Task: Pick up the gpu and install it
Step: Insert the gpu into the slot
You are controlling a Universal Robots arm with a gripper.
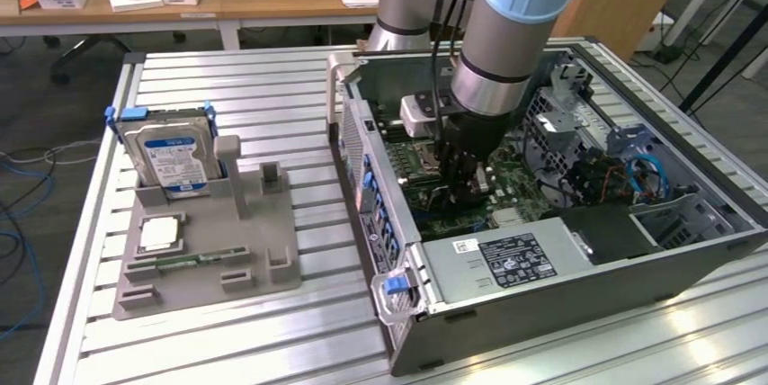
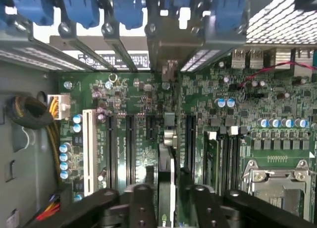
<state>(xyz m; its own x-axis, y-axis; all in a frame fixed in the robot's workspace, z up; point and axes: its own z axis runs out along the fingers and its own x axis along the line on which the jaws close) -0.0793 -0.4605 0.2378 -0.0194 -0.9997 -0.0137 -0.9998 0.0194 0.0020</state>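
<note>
**GPU upright on the motherboard, gripper pinching it**

Currently the arm (image 1: 504, 34) is reaching straight down into the open PC case (image 1: 576, 304), which lies on its side on the slatted aluminium table (image 1: 240, 349). In the exterior view the gripper (image 1: 462, 178) sits low over the motherboard, near the middle of the case.

Wrist view:
- The gpu (image 2: 166, 178) is seen edge-on, a thin dark card standing upright on the motherboard (image 2: 138, 99), in line with the long black expansion slots.
- Its far end points at the case's rear slot openings, under the row of blue latches (image 2: 81, 10).
- The gripper (image 2: 170, 191) straddles the card, one finger (image 2: 141, 198) on each side.
- The jaws look slightly spread. The card seems to be what keeps them apart, so it reads as a pinch, not a loose straddle.
- I can't tell whether the card is fully seated in its slot.
- A white slot (image 2: 89, 148) lies well to one side of the card, and the CPU socket (image 2: 277, 183) well to the other.

Exterior view, on its left:
- The grey fixture tray (image 1: 270, 250) is well apart from the case.
- It holds the blue-labelled hard drive (image 1: 172, 158) standing upright at the back.
- A CPU chip (image 1: 160, 234) lies flat in front of the drive.
- The small green memory stick (image 1: 192, 261) is just below the chip.

The power supply (image 1: 504, 259) with its black label fills the near corner of the case.
</note>
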